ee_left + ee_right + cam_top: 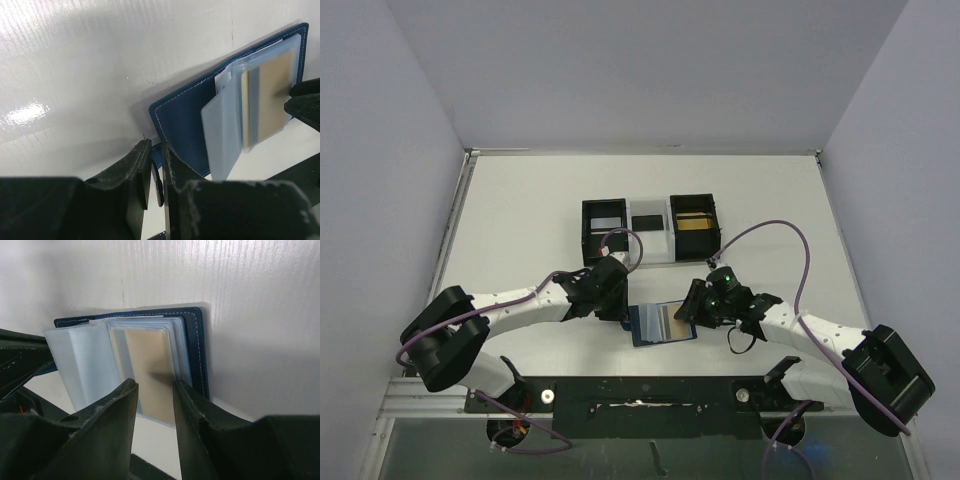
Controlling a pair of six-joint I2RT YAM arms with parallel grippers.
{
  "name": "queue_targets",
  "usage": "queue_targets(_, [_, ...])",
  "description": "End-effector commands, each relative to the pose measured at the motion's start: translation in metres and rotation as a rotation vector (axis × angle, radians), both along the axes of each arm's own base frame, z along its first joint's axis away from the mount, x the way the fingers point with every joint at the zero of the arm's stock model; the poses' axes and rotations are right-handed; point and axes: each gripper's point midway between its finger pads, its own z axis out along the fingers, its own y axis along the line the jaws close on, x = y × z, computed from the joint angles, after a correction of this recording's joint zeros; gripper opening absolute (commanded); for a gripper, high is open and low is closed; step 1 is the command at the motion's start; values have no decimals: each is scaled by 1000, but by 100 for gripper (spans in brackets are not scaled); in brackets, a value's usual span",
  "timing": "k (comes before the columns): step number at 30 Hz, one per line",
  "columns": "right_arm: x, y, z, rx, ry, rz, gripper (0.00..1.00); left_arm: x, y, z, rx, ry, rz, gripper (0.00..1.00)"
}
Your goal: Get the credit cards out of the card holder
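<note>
On your white bench the navy card holder lies open between the two arms, near the front edge, its clear sleeves fanned up. Your left hand is pinched nearly closed on the holder's left edge. Your right hand stands open, fingers straddling the gold credit card, which sits inside its sleeve

Open card holder lies by the bench's near edge, hemmed by the left gripper on one side and the right gripper on the other. Joined black boxes block mid-bench. The far edge, far corners and both side edges lie open.
</note>
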Motion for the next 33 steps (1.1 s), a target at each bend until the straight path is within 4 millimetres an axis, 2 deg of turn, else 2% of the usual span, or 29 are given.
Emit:
queue_targets(1, [7, -2, 8, -29, -39, -20, 37, 6, -11, 13, -52, -40, -17, 13])
queue_targets(13, [5, 18, 20, 87, -50, 33, 33, 7, -19, 11, -56, -26, -39, 12])
queue_targets(17, [8, 10, 16, 27, -49, 21, 24, 7, -23, 13, -71, -27, -52, 12])
queue_targets(22, [5, 1, 7, -43, -16, 11, 29, 6, -20, 12, -56, -26, -58, 12])
queue_targets(29, [10, -5, 28, -96, -67, 40, 39, 6, -14, 9, -24, -30, -66, 12])
queue_targets(33, [9, 1, 27, -84, -55, 72, 38, 9, -15, 11, -13, -41, -80, 12])
